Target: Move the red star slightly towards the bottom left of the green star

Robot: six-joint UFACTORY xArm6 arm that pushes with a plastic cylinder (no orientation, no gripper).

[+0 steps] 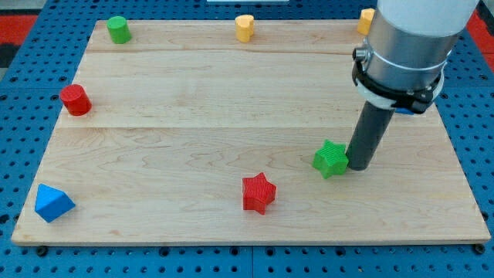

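Red star (258, 193) sits near the wooden board's (193, 154) bottom edge, down-left of the green star (331, 159), which my tip (360, 166) touches on its right, holding nothing.

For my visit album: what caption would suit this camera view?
The rod's tip rests beside the green star on its right, with the red star lying apart toward the wooden board's bottom middle.

Legible text, labels, brands, numbers, signs: none recorded. No marking can be read on the wooden board (231, 93), on the coloured blocks, or on the arm's grey housing (413, 35).
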